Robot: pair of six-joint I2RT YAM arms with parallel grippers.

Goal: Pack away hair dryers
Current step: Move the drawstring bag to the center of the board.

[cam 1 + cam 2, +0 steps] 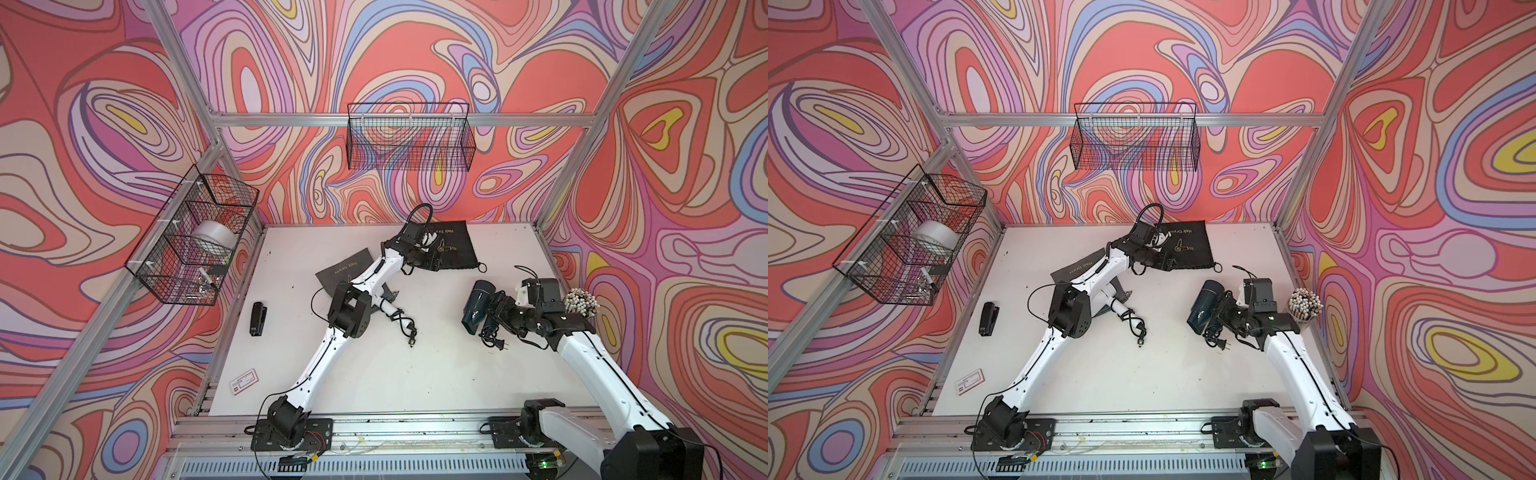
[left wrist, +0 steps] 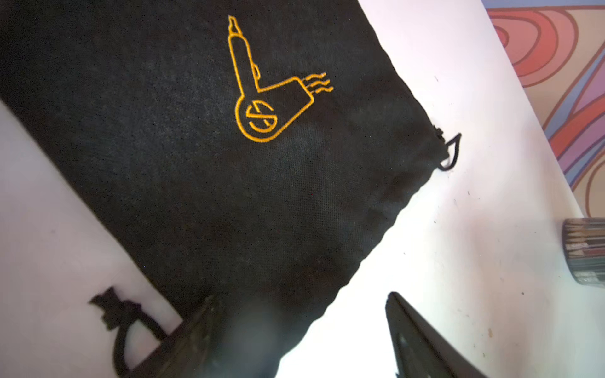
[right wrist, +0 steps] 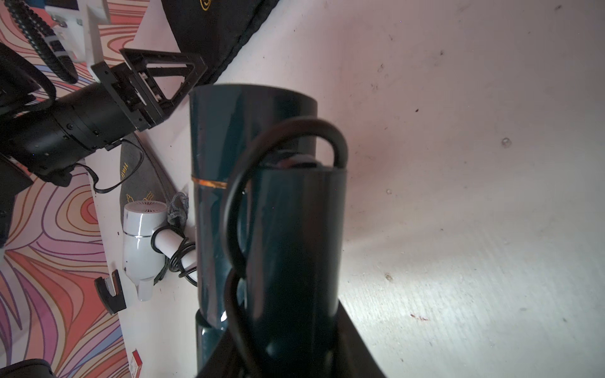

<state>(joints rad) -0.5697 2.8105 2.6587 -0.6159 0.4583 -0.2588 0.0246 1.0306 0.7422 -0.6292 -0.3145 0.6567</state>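
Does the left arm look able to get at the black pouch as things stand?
Probably yes: the left hand is right at the black pouch, by its ruffled edge, fingers spread, with nothing between them and the cloth.

On the black pouch point(image 2: 183, 203) a gold outline of a hair dryer is printed, with three wavy lines at its nozzle; it is shown plainly in the left wrist view. In both top views the gold words "Hair Dryer" are read beside that sign. On the grey pouch point(image 1: 338, 272) the same gold words are seen in a top view, and "Hair" is made out in the right wrist view. The print on the white card point(image 1: 245, 380), marked with a red block, is too small to be read.
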